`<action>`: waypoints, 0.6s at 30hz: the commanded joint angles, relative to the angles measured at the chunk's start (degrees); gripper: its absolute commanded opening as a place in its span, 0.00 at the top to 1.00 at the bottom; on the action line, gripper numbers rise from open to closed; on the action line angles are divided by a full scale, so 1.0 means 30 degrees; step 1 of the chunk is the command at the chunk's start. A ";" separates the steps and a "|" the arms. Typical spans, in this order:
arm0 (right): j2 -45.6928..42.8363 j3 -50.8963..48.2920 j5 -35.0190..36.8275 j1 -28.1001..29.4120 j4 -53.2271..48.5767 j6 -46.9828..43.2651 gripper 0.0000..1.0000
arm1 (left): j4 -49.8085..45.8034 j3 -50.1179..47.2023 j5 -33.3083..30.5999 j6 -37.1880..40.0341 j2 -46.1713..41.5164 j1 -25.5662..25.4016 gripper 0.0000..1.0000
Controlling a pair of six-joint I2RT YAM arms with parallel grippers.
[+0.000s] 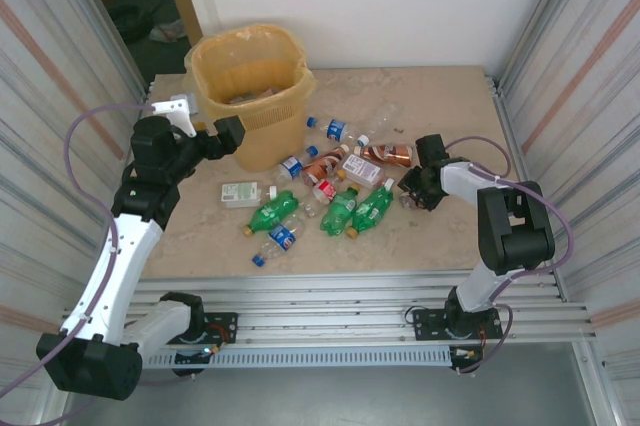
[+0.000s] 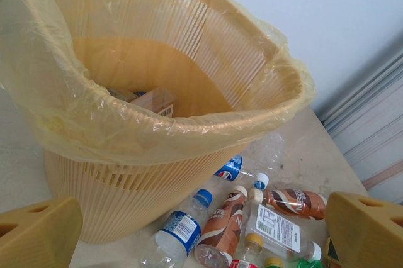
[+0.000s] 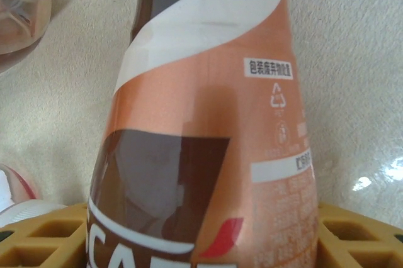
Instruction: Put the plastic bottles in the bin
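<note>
**Pickup in hand:** the right gripper (image 3: 201, 236) has its jaws partly drawn in, pressed to either side of a brown-orange labelled bottle (image 3: 208, 123) lying on the table (image 3: 56, 92). The next move likely calls for a lift and a carry left.

The left gripper (image 2: 201, 230) hovers by the bag-lined yellow bin (image 2: 157, 129), jaws spread wide and empty.

From above, plastic bottles (image 1: 340, 208) litter the beige tabletop right of the back-left bin. Striped, pleated curtains (image 1: 50, 66) flank it.

Bin (image 1: 262, 131): ribbed matt plastic | liner (image 2: 44, 101) over bin rim: thin, glossy, crinkled film | brown bottle (image 3: 208, 155) right of bin: glossy plastic, smooth printed label | table (image 1: 440, 241) under bin: matt, mottled, stone-like | curtains (image 1: 590, 66) flanking bin: pleated, striped cloth
</note>
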 commanded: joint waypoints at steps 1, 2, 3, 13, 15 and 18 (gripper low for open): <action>-0.0511 -0.0363 -0.0310 0.0058 0.0135 -0.0095 0.43 | 0.0553 -0.0223 -0.0247 -0.0151 -0.0074 -0.0013 0.01; -0.0748 -0.0394 -0.0222 0.0066 0.0023 -0.0122 0.44 | 0.0543 -0.0206 -0.0244 -0.0153 -0.0076 -0.0013 0.01; -0.1068 -0.0409 -0.0103 0.0066 -0.0104 -0.0153 0.45 | 0.0576 -0.0228 -0.0253 -0.0186 -0.0066 -0.0013 0.01; -0.5396 -0.0446 0.0867 0.1197 -0.0556 -0.1814 0.49 | 0.0856 -0.0144 0.0325 -0.0581 -0.0012 -0.0013 0.01; -0.6393 -0.0329 0.1242 0.1831 -0.0425 -0.2395 0.50 | 0.1018 -0.0088 0.0592 -0.0786 0.0004 -0.0013 0.01; -0.7852 -0.0110 0.1779 0.3072 0.0080 -0.3528 0.52 | 0.1379 -0.0027 0.1020 -0.1079 0.0068 -0.0148 0.01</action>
